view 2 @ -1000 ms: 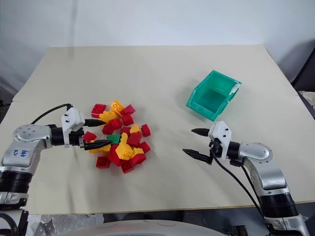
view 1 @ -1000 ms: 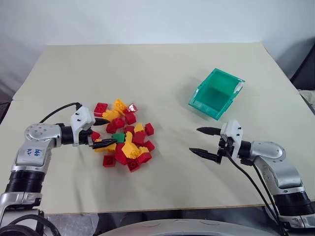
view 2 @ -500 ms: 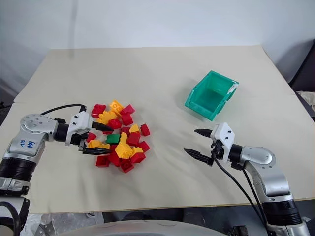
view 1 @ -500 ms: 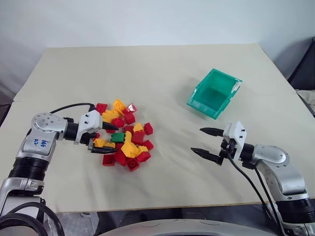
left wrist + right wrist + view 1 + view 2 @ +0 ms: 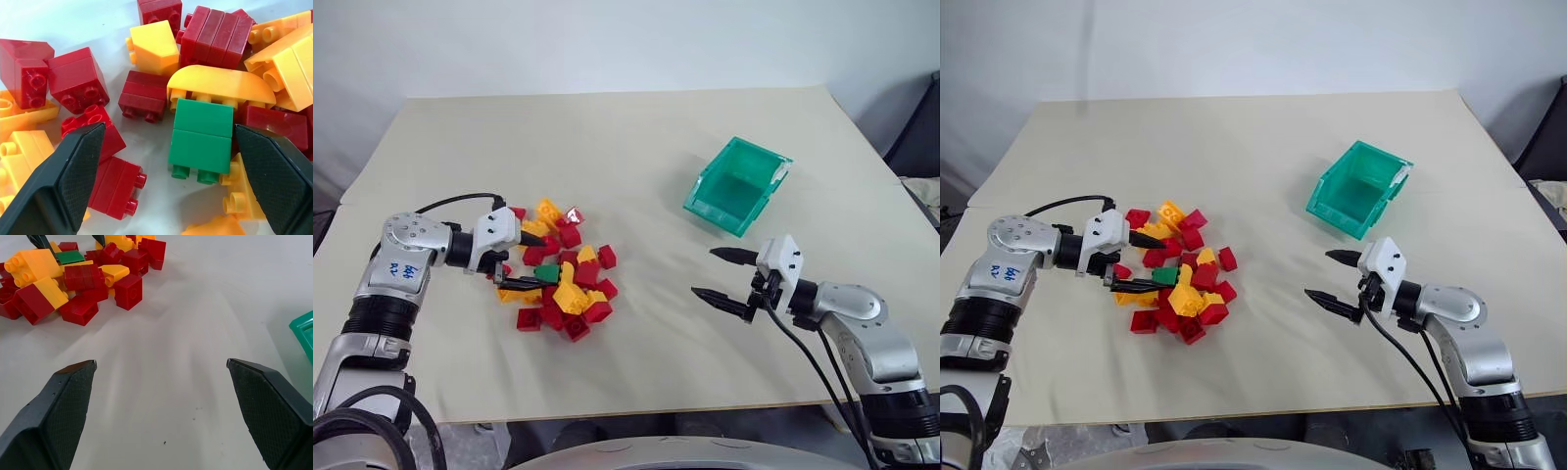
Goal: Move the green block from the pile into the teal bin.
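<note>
Pale beige tabletop (image 5: 636, 147) fills the scene, set against a plain light wall. Toward the robot's left side lies the pile (image 5: 560, 274), a loose heap of red and yellow-orange studded bricks. The green block (image 5: 547, 274) sits on the near-left part of that heap, lying flat among the others. From the left wrist camera, the green block (image 5: 201, 136) rests with its studs pointing toward the bottom of the picture, tucked just under a curved yellow brick (image 5: 219, 86) and beside a dark red brick (image 5: 145, 95).

The left gripper (image 5: 520, 262) reaches into the left edge of the pile, its two black fingers wide apart and holding nothing. One finger lies over the far side of the heap, the other along the near side, with the green block just beyond the fingertips and between them.

The teal bin (image 5: 736, 186) stands well apart from the pile, toward the robot's right and farther back, tilted with its open front facing the camera.

The right gripper (image 5: 722, 274) hovers over bare table in front of the bin, jaws also spread wide and empty, pointing toward the pile.
</note>
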Available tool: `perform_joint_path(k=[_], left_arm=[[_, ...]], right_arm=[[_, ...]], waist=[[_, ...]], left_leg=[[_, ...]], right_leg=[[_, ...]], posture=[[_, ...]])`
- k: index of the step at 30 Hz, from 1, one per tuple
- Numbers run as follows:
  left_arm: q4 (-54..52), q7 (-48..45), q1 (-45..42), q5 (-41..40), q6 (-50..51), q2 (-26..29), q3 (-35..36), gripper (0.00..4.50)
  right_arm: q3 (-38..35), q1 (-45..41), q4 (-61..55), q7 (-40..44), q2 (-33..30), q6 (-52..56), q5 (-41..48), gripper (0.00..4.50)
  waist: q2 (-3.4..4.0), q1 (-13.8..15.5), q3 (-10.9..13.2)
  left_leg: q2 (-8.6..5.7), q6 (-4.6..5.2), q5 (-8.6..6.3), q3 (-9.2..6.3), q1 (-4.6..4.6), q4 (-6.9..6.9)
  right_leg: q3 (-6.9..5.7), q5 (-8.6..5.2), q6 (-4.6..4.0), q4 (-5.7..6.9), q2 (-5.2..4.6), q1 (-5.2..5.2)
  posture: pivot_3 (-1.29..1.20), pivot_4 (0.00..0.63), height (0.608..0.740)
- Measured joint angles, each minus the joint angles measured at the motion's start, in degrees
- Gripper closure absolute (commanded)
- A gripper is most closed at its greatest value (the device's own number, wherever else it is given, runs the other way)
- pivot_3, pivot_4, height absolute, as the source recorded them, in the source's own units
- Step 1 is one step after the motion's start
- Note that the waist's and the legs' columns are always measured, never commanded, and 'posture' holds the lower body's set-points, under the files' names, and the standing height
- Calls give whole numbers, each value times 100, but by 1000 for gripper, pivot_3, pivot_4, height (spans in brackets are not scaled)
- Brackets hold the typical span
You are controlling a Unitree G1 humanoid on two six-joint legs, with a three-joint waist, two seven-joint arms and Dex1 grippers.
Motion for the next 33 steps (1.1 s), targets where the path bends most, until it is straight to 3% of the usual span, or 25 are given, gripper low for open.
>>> perform_joint_path(k=[11,20,33], left_arm=[[199,-473,-508,503,-598,43,-522,45],[-497,-707,-563,1017,-164,349,-938,45],[-1349,-593,-36,1148,456,570,-897,45]], right_arm=[[27,-123,102,6,65,-6,-64,0],[27,-92,107,3,73,-12,-80,0],[27,-38,104,-99,117,-16,-91,0]], waist=[[32,-42,-25],[33,-204,-26],[33,-304,-26]], left_leg=[[3,4,-3,13,1,-6],[6,5,-5,22,2,-17],[15,-9,-15,47,60,-38]], right_leg=[[12,0,0,2,7,-1],[39,-1,-1,5,21,-2],[118,-3,-6,16,20,0]], posture=[[0,150,740],[0,150,740],[0,150,740]])
